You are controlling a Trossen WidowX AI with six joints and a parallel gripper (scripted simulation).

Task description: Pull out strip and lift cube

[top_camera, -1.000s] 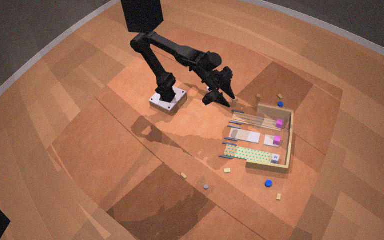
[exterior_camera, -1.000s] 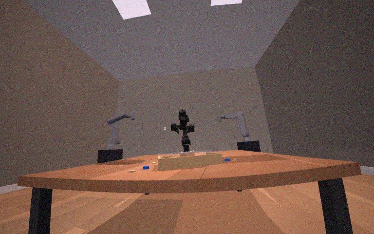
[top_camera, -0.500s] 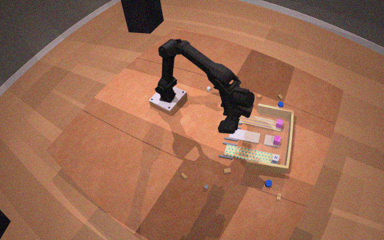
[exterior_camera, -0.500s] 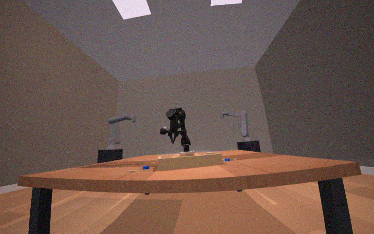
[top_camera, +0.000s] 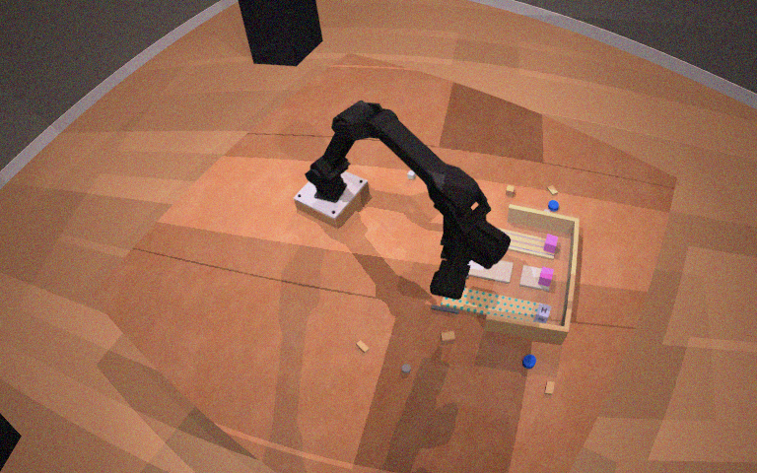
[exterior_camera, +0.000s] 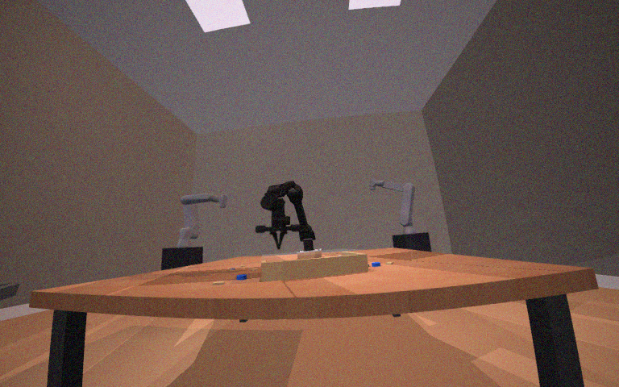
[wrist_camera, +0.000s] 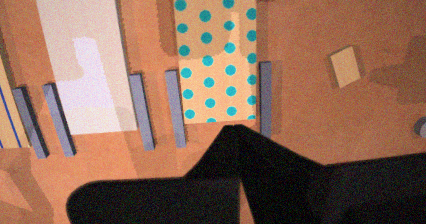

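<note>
A tan strip with teal dots [top_camera: 500, 304] [wrist_camera: 215, 59] lies in one piece in the front lane of the open wooden tray [top_camera: 573, 263] [exterior_camera: 313, 266]. At its far end it carries the grey labelled cube [top_camera: 542, 312]. My gripper [top_camera: 445, 292] [exterior_camera: 278, 245] [wrist_camera: 232, 133] is shut with nothing between the fingers. It hovers above the dotted strip's near end, between two grey rails [wrist_camera: 265, 99] [wrist_camera: 175, 109]. A plain strip [top_camera: 491, 270] [wrist_camera: 85, 59] is split in two and bears a pink cube [top_camera: 545, 275]. A striped strip [top_camera: 526, 242] bears another pink cube [top_camera: 550, 242].
A tan block [top_camera: 447, 335] [wrist_camera: 345, 66] lies just outside the tray's open end. Blue discs [top_camera: 553, 205] [top_camera: 528, 361], a grey cylinder [top_camera: 406, 369] and more tan blocks [top_camera: 362, 345] [top_camera: 549, 386] are scattered around. The arm's base [top_camera: 331, 199] stands to the left.
</note>
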